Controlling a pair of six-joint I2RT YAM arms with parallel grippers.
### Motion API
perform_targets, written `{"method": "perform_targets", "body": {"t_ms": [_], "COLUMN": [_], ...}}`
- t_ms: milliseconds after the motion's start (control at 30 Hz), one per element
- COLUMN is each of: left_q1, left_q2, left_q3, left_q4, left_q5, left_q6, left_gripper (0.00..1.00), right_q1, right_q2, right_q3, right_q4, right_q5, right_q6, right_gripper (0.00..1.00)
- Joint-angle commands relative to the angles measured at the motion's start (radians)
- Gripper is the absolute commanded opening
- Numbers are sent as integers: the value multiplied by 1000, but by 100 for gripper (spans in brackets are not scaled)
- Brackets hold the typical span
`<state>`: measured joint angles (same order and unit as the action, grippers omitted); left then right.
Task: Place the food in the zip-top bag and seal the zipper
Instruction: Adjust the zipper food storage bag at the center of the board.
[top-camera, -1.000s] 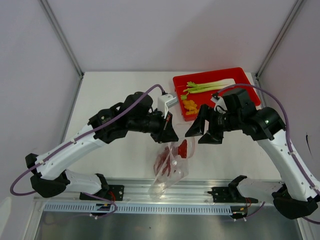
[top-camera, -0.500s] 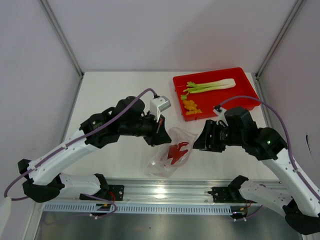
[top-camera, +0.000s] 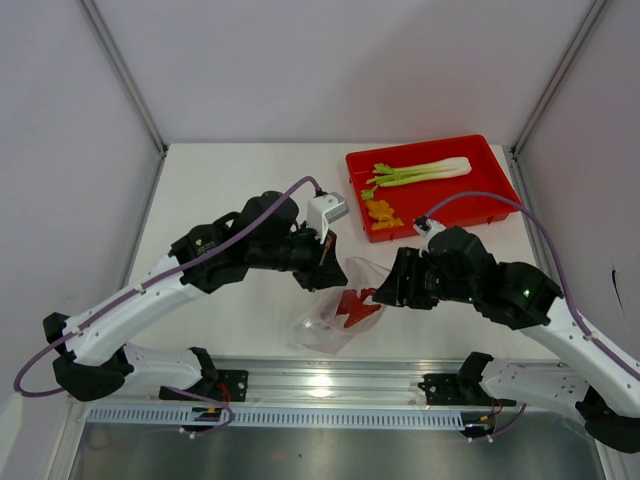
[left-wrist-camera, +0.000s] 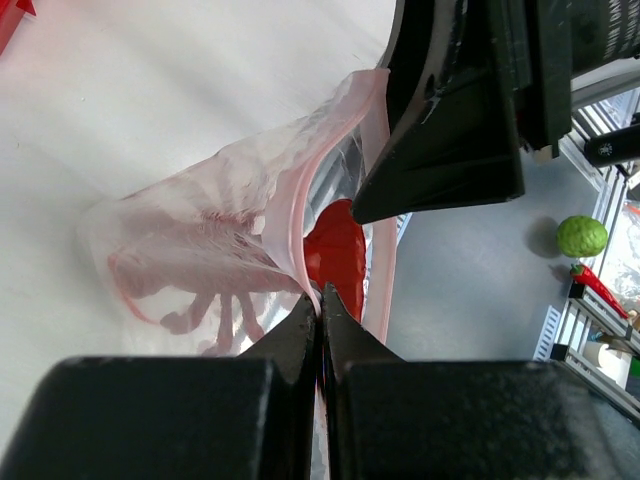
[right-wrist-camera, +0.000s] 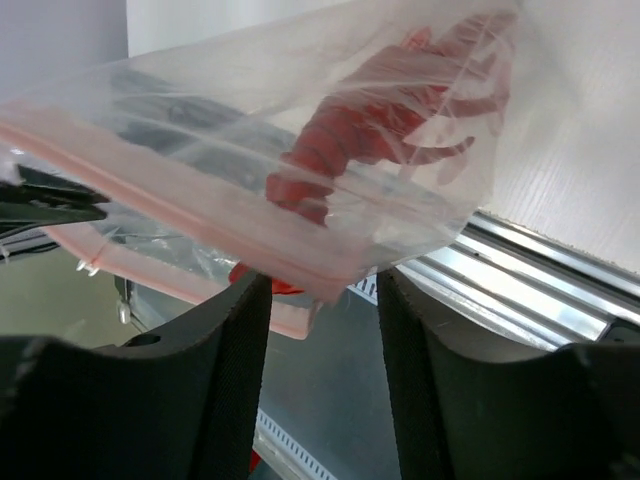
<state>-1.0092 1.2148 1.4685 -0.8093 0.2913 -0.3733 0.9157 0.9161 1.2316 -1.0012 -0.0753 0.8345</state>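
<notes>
The clear zip-top bag hangs floppy from my left gripper near the table's front edge. The dark red spiky piece is inside it. My left gripper is shut on the bag's pinkish zipper strip, pinching one side of the mouth. My right gripper is open at the mouth's other end, and the bag's corner hangs between its fingertips. The red piece shows through the plastic. The green stalk and the yellow-orange pieces lie in the red tray.
The red tray sits at the back right of the table. A metal rail runs along the near edge just below the bag. Grey walls close in the sides and back.
The bag still hangs off the left gripper, with the red piece still inside. My right gripper narrowed and lowered a little at the bag's mouth.
</notes>
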Motion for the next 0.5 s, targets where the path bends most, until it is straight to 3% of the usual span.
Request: {"method": "perform_targets", "body": {"t_ms": [0,167,333,467], "left_q1": [4,6,6,26], "left_q2": [-15,-32,-47,-52], "left_q3": [32,38,36,21], "left_q4": [33,29,19,-28], "left_q5": [-3,-17,-29,-87], "left_q6": [10,7,8,17], "left_gripper": [0,1,1,1], "right_q1": [21,40,46,45], "right_q2": [-25,-22,26,111], "right_q3": [-30,-57,-32,76], "right_q4": [3,-37,-25,22], "right_q5": [81,160,164,114], "right_q6": [47,64,32,-15], "right_gripper": [48,36,9,0]}}
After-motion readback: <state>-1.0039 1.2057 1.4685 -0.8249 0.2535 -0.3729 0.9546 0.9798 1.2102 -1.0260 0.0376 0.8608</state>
